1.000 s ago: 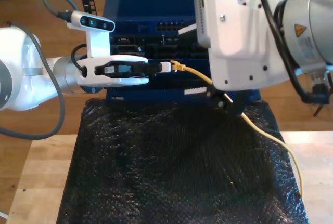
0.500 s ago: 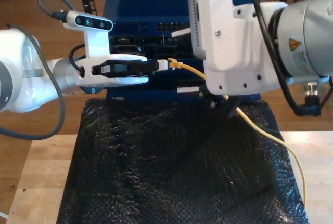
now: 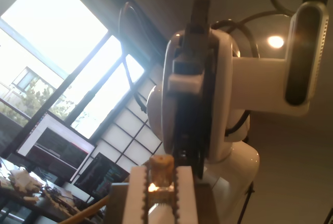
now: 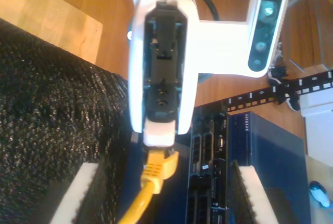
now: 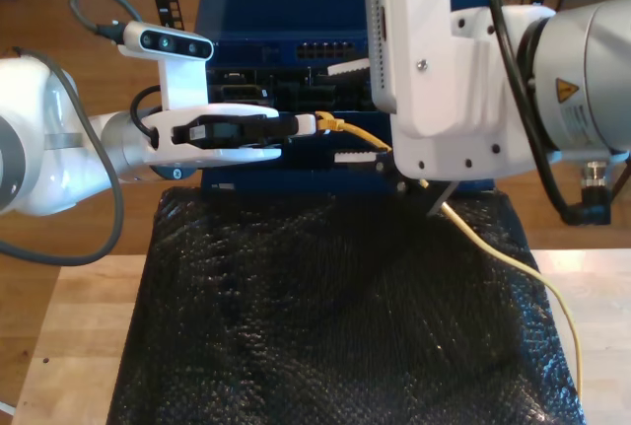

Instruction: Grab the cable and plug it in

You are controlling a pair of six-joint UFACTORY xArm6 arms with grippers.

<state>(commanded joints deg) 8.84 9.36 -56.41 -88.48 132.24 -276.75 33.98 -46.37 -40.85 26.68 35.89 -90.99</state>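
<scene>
The yellow cable [image 5: 363,135] runs from its plug [image 5: 331,122] in front of the blue switch, past the arm at the exterior view's right, and trails over the mat. My first gripper [image 5: 314,124], on the arm at the exterior view's left, is shut on the plug [image 3: 158,174], held level toward the other arm. In the second wrist view the first gripper [image 4: 158,140] pinches the yellow plug boot [image 4: 156,169]. My second gripper [image 5: 356,112] is open, its white serrated fingers [image 4: 78,198] wide apart with the cable passing between them, untouched.
A blue network switch [image 5: 286,11] with rows of ports [image 5: 317,50] stands behind the grippers. A black textured mat [image 5: 325,317] covers the wooden table [image 5: 69,346]. Thick black arm cables hang at the exterior view's right. A black perforated rail [image 4: 291,86] stands upright near the switch.
The second arm has shifted a little toward the exterior view's left, its open fingers closer to the plug. The first gripper holds the plug almost where it was.
</scene>
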